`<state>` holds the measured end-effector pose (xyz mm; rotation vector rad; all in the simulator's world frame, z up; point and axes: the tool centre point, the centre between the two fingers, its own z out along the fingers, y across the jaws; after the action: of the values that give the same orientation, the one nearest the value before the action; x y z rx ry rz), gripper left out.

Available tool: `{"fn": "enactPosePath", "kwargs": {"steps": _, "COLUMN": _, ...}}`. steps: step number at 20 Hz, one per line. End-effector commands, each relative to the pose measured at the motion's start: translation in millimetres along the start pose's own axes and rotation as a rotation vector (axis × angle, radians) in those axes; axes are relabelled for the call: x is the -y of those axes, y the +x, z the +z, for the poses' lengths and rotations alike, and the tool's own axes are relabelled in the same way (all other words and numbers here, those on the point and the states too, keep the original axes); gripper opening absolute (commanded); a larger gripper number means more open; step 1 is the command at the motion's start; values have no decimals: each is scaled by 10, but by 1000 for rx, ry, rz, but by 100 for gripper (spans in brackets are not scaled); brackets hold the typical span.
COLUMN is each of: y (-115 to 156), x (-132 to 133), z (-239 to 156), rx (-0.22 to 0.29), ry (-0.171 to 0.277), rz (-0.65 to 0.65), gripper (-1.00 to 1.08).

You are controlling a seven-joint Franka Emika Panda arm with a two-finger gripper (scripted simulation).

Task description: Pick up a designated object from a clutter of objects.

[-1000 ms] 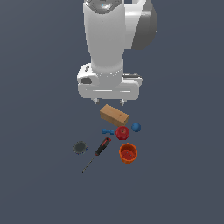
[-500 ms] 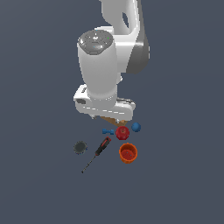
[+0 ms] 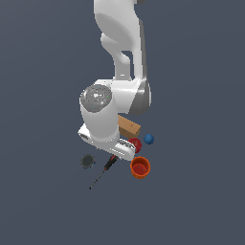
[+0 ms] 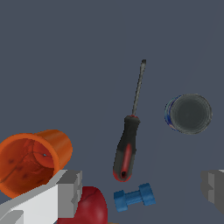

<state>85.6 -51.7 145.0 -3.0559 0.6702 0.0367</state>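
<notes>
pincer [image 4: 142,190] spread wide over screwdriver [image 4: 127,141], blue dumbbell piece [image 4: 134,197] at its handle end, orange cup [image 4: 30,159] nearby

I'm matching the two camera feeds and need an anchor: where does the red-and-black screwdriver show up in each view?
Exterior view: the screwdriver lies below the arm, its handle partly hidden by the gripper, its shaft pointing toward the lower left.
Wrist view: the screwdriver lies mid-frame, in full view, between the open fingers.
Shared landmark: the orange cup, lying beside the handle in both.
</notes>
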Motion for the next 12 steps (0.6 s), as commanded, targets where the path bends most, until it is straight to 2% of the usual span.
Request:
{"fn": "enactPosePath", "kwargs": {"steps": 1, "y": 103, "x": -28, "z": 208, "rx": -8, "ry": -1, "rz": 49, "gripper": 100}}
{"fn": "enactPosePath", "kwargs": {"steps": 12, "y": 311, "x": -126, "z": 749, "rx": -25, "ry": -5, "rz": 166, "gripper": 100}}
